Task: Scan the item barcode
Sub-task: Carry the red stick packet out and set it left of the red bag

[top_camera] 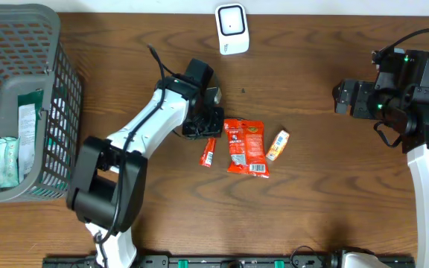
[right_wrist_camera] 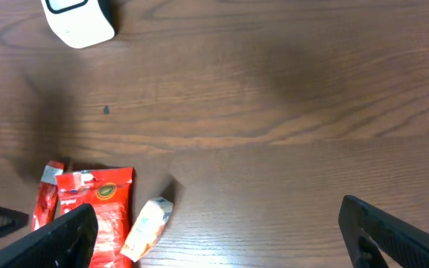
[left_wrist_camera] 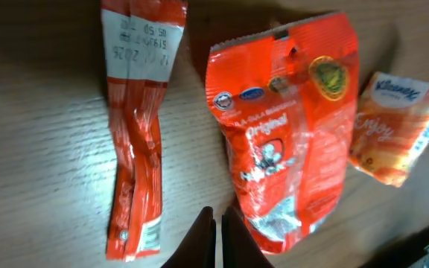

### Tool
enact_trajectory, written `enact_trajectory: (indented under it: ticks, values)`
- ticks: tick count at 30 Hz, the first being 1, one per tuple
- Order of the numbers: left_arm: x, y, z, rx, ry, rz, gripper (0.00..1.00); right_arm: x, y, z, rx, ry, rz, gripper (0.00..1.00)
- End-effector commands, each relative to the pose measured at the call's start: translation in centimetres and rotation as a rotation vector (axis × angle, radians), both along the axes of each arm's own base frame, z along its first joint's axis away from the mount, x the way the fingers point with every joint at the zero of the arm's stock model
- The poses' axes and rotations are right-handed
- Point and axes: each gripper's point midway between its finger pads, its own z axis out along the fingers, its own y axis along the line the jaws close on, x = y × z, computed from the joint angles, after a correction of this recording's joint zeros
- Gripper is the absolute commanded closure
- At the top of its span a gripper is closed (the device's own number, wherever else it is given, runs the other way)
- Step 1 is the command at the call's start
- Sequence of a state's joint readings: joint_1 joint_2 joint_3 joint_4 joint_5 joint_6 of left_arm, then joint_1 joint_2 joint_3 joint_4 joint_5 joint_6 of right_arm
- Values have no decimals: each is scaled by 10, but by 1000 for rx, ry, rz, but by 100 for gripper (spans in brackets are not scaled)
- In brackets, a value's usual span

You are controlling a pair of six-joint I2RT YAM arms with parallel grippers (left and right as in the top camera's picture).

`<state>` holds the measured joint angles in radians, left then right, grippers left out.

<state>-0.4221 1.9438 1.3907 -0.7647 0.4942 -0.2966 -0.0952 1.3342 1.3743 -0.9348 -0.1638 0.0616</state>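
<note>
Three items lie mid-table: a narrow red packet [top_camera: 208, 152] [left_wrist_camera: 141, 134], a large red snack bag [top_camera: 246, 147] [left_wrist_camera: 289, 126] and a small orange tissue pack [top_camera: 277, 144] [left_wrist_camera: 397, 126]. The white scanner [top_camera: 232, 28] [right_wrist_camera: 79, 18] stands at the far edge. My left gripper [top_camera: 203, 128] [left_wrist_camera: 218, 223] is shut on nothing, its tips a hand's width above the table between the narrow packet and the snack bag. My right gripper [top_camera: 345, 97] [right_wrist_camera: 218, 238] hovers open and empty at the right, apart from the items. The tissue pack [right_wrist_camera: 147, 227] and snack bag [right_wrist_camera: 95, 208] show near its left finger.
A grey mesh basket [top_camera: 59, 89] with a few packages inside stands at the left edge. The right arm's body [top_camera: 423, 97] fills the far right. Bare wooden tabletop lies between the items and the right arm.
</note>
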Motion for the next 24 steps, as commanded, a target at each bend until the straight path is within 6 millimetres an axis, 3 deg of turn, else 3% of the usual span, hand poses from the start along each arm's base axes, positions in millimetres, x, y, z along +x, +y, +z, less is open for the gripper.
enact_trajectory:
  ticks: [1,6,13,15,19,22,24]
  values:
    - [-4,-2,-27,-1,56,-39,93,1,-1,8,7,-21,-13,1]
    - [-6,4,-54,19,101,-55,93,1,-1,8,7,-21,-13,1]
    - [-16,11,-73,32,137,-52,93,1,-1,8,7,-21,-13,1]
    - [-16,5,-65,-15,145,-51,93,1,-1,8,7,-21,-13,1]
    - [4,1,-31,-80,61,-37,93,1,-1,8,7,-21,-12,1]
    - [13,7,-9,-100,5,-16,93,1,-1,8,7,-21,-12,1]
    - [16,14,-5,-100,7,9,93,1,-1,8,7,-21,-13,1]
